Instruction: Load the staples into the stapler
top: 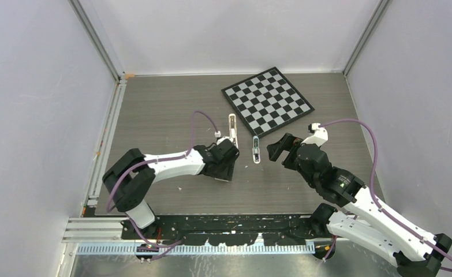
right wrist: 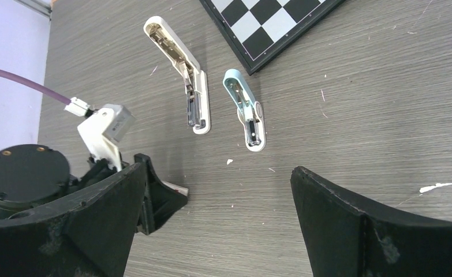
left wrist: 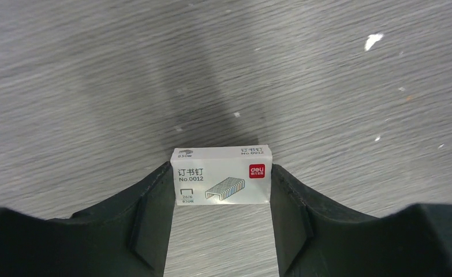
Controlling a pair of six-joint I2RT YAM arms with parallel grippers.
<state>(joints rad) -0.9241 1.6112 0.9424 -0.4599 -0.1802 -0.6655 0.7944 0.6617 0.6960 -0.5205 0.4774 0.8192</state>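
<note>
Clamping staples box (left wrist: 222, 184) on both sides: left gripper (left wrist: 222, 171); box barely visible from above. Right gripper (right wrist: 219, 166) spread wide, near stapler (right wrist: 245, 111).

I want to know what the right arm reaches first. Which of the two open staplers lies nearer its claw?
The small pale blue stapler. The longer cream stapler lies beyond it, farther left.

free table (right wrist: 350, 115) right of stapler (right wrist: 245, 109), chessboard (right wrist: 266, 26) beyond

Wood-grain table (top: 171, 104) bears checkerboard (top: 267, 99), white stapler (top: 233, 128), teal stapler (top: 257, 149) and staples box (left wrist: 222, 176).
</note>
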